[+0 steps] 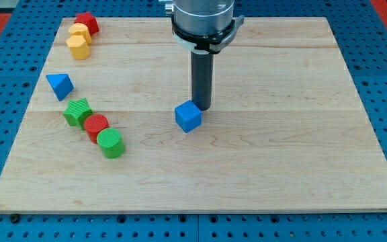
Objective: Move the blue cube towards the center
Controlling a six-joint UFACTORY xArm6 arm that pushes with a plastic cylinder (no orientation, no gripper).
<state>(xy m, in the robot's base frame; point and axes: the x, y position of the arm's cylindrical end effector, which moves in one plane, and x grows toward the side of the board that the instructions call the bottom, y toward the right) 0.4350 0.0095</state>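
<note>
Blue cube (188,117) is sitting pretty much mid-board on the wooden board (247,168), just a touch toward the view's left of dead center. It's turned so one corner points toward the view's bottom, diamond-style, and being a cube it has no real long axis to speak of. My tip (202,107) is right behind it, at the cube's upper-right edge in the view, touching or as good as touching, can't quite tell which. There's no gripper on this thing, just the dark rod, so nothing to open or close.

Everything else is parked along the view's left side, well apart from the cube. Up in the top-left corner: a red block (87,23), then two yellow blocks, one (80,32) tucked against the other (78,48). Lower down there's a blue triangular block (60,86), then a diagonal run of a green star-ish block (78,111), a red cylinder (96,126) and a green cylinder (111,142), each touching the next.
</note>
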